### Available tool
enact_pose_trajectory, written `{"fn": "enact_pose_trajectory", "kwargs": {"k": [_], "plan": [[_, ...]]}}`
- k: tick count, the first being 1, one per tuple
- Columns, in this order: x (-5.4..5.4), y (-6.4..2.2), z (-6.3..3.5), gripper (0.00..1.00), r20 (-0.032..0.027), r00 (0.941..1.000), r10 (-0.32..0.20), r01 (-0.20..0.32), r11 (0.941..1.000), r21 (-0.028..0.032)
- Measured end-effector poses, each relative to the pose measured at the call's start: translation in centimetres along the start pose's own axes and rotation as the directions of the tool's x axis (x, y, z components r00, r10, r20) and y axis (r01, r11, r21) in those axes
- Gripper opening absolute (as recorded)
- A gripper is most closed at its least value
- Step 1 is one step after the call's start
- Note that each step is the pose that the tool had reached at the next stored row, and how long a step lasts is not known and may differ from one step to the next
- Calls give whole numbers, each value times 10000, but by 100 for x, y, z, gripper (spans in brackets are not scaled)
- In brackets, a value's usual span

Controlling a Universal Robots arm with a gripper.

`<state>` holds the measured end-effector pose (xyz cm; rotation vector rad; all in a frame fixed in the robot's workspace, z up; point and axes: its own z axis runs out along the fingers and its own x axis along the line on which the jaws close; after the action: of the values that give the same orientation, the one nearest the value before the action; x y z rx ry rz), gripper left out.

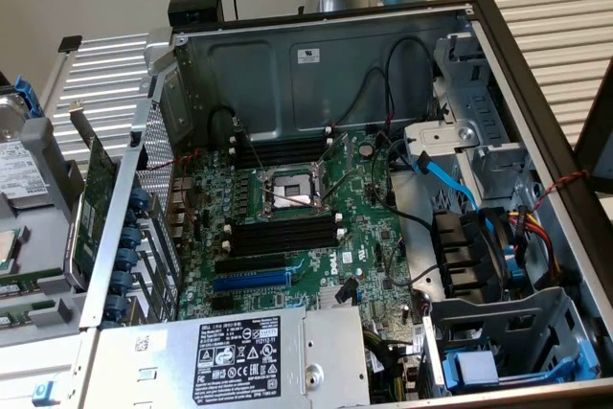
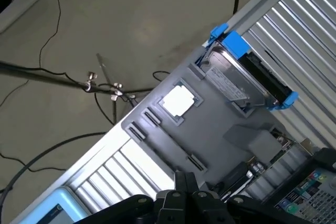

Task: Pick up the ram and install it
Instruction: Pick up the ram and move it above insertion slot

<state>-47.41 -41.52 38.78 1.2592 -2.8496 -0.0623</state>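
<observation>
The jaws [image 2: 186, 195] are clenched on nothing, hanging over the grey tray [image 2: 220, 129] on the slatted worktop [image 2: 304, 30]. What I take for the ram [image 1: 29, 313] is a narrow green strip lying at the exterior view's lower left, beside the open computer case [image 1: 249, 74] (not in it). It should be light, stiff and thin; grip its long edges, clear of chips and contacts.

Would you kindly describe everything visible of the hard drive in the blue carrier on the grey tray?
The silver metal hard drive lies label-up in a blue plastic carrier that wraps its ends, seated in a recess of the flat grey tray. A white printed label sits on its top face; one long side looks black. Nothing grips it.
</observation>
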Motion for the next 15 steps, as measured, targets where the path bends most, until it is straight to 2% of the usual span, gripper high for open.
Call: {"fn": "enact_pose_trajectory", "kwargs": {"k": [4, 8, 12, 15], "plan": [[0, 0, 4, 11, -34, 9973, -729, 729, 9973, 4], [0, 0, 9, 11, -68, 9895, -1444, 1444, 9895, 6], [0, -1, 13, 11, -104, 9761, -2171, 2171, 9761, 5], [0, -1, 16, 11, -129, 9628, -2700, 2700, 9629, 2]]}}
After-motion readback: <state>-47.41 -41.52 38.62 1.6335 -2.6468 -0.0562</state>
